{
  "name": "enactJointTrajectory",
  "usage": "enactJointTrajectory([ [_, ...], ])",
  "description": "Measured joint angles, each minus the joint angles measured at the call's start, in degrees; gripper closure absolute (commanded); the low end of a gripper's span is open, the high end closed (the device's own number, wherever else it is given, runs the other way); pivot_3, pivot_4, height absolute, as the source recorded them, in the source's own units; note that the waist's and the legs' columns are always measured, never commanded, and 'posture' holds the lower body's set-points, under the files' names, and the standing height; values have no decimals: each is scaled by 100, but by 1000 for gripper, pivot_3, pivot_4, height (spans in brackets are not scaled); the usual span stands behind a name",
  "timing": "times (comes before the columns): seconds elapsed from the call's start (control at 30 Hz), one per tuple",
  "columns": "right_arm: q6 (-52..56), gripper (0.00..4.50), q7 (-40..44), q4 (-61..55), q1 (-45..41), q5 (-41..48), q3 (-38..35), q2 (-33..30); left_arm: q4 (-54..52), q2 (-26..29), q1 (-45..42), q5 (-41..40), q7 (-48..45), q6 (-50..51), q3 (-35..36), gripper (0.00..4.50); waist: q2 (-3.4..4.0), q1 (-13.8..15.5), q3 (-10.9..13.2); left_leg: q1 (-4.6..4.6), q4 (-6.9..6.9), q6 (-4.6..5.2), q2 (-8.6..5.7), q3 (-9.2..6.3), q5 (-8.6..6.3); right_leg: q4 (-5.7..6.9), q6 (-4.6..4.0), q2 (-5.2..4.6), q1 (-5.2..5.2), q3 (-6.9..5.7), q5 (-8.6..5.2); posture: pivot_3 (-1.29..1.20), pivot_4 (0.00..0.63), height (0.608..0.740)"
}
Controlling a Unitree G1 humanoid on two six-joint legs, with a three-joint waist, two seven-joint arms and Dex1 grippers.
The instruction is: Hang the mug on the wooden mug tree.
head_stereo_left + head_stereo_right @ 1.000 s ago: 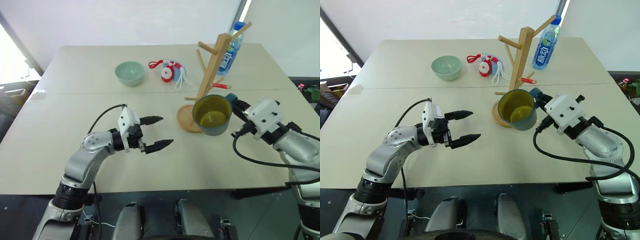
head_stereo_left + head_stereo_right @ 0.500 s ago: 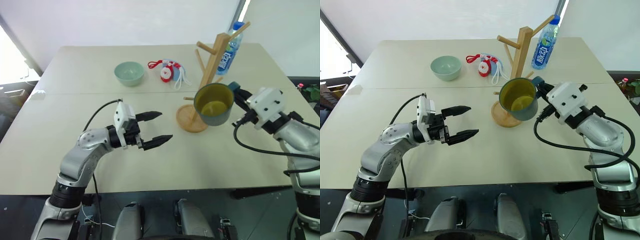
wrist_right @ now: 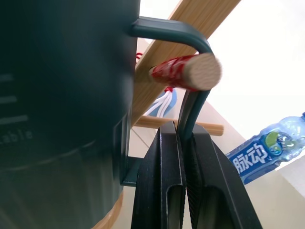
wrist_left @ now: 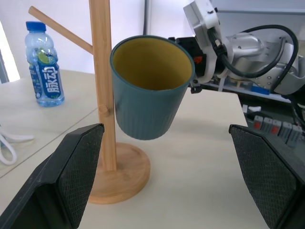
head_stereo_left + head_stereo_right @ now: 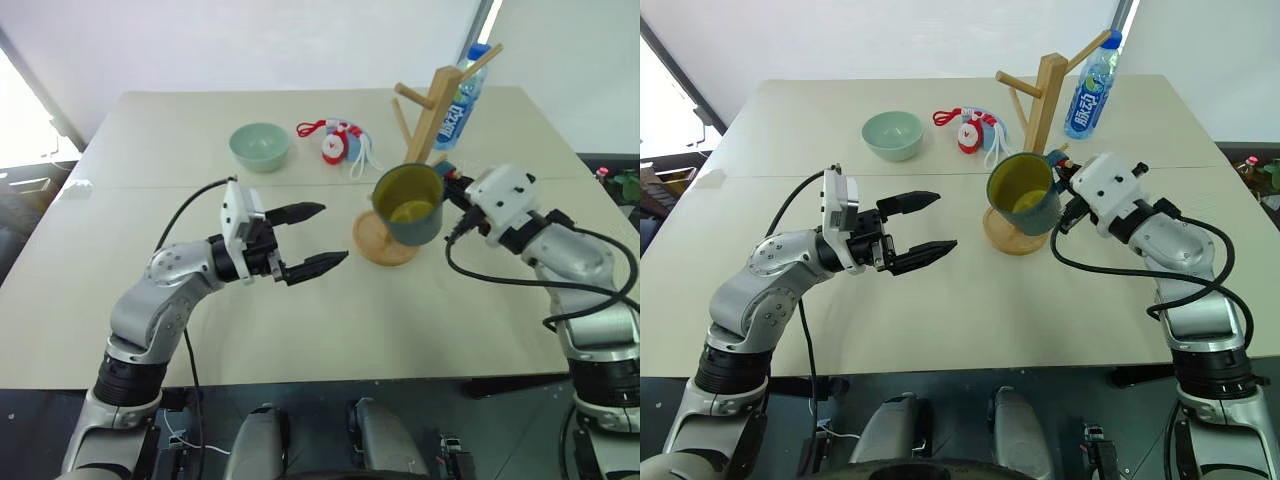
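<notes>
Nearest, the left gripper [image 5: 318,239] hovers over the tabletop [image 5: 150,160] w/ fingers spread wide, holding nothing, pointing toward the mug [image 5: 408,205]. The right gripper [image 3: 183,143] has its fingers pinched narrow on the mug's handle, mug in the air, tipped, just in front of the wooden mug tree [image 5: 418,150]. In the right wrist view a red-banded peg tip [image 3: 202,71] sits at the handle loop; whether it's through, can't tell. Best approach, probably: keep the loop lined up w/ the peg, slide on fully, then release. Beyond: bowl [image 5: 259,146], bottle [image 5: 461,100].
</notes>
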Motion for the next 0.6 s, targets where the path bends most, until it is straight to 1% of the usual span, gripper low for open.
enactJointTrajectory([
  [0.03, 33, 4449, 12, 2, -19, 2, 0, 0, -8, 0, 0, -6, 6, 0, 0, 0, 0, -2, 0, 0, 0, 0, 0, 0, 0, 0, 0, 0, 0, 0, 0, 0, 150, 740],
  [0.07, 56, 4163, 25, 7, -35, 6, 0, 0, -17, -1, 0, -7, 13, 0, 0, 0, 0, -1, 0, 0, 0, 0, 0, 0, 0, 0, 0, 0, 0, 0, 0, 0, 150, 740],
  [0.17, 93, 3046, 42, 22, -82, 13, -2, 0, -41, -1, 1, -10, 26, 0, -1, 0, 0, -2, 0, 1, 0, 0, 0, 0, 0, 1, 0, 0, 0, 0, 0, 0, 150, 740],
  [0.23, 91, 2018, 27, 21, -98, -15, -20, -8, -41, -1, 1, -11, 32, 0, -1, 0, 0, -2, 0, 1, 0, 0, 0, 0, 0, 1, 0, 0, 0, 0, 0, 0, 150, 740],
  [0.4, 111, 2018, 41, -104, -59, 5, -169, -53, -42, -11, 1, -11, 64, 0, -3, 0, 0, -1, 0, 0, 0, 0, 0, 0, 0, 1, 0, 0, -1, 0, 0, 0, 150, 740],
  [0.5, 144, 2018, 110, -340, 165, 211, -569, -114, -36, -15, 9, -8, 135, -2, 5, 0, 0, 19, 0, -1, 0, 0, -1, 0, 0, 0, 1, 0, 3, -2, 0, 0, 150, 740],
  [0.6, 163, 2018, 275, -577, 634, 556, -1043, -122, 97, -116, 65, 12, 320, -59, 108, 0, 0, 15, 0, 3, 0, 0, -2, 0, 0, -3, 1, -1, 8, -1, 0, 0, 150, 740],
])
